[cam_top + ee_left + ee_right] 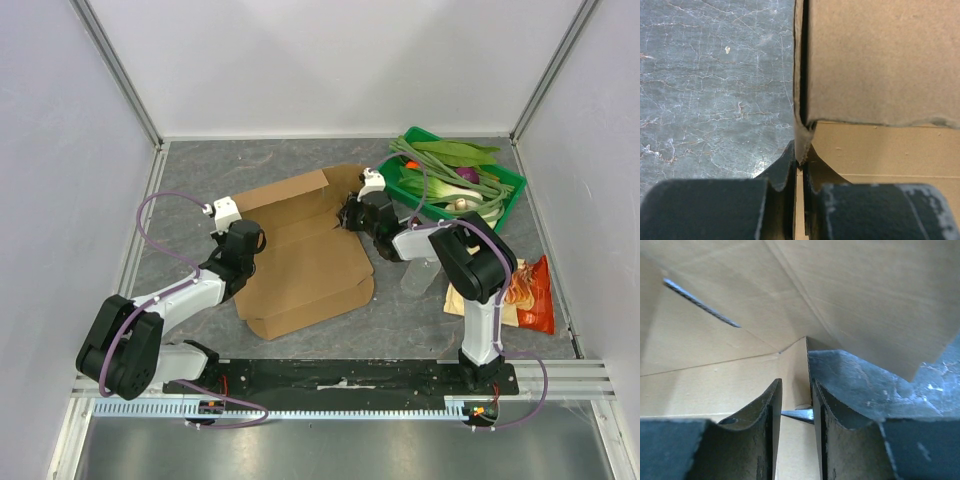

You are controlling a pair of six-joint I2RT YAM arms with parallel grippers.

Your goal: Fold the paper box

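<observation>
The paper box (305,262) is a brown cardboard blank lying mostly flat mid-table, with a flap raised at its far edge. My left gripper (247,240) is at the blank's left edge. In the left wrist view the left gripper (799,152) is shut on a thin upright cardboard edge (801,75). My right gripper (351,213) is at the blank's far right corner. In the right wrist view the right gripper (796,385) has its jaws a narrow gap apart, straddling a standing flap edge (795,360) that lies against the right finger (840,440).
A green tray (511,180) of vegetables stands at the back right. A tan-and-orange snack bag (530,297) lies to the right of the right arm. Enclosure walls close in the table on three sides.
</observation>
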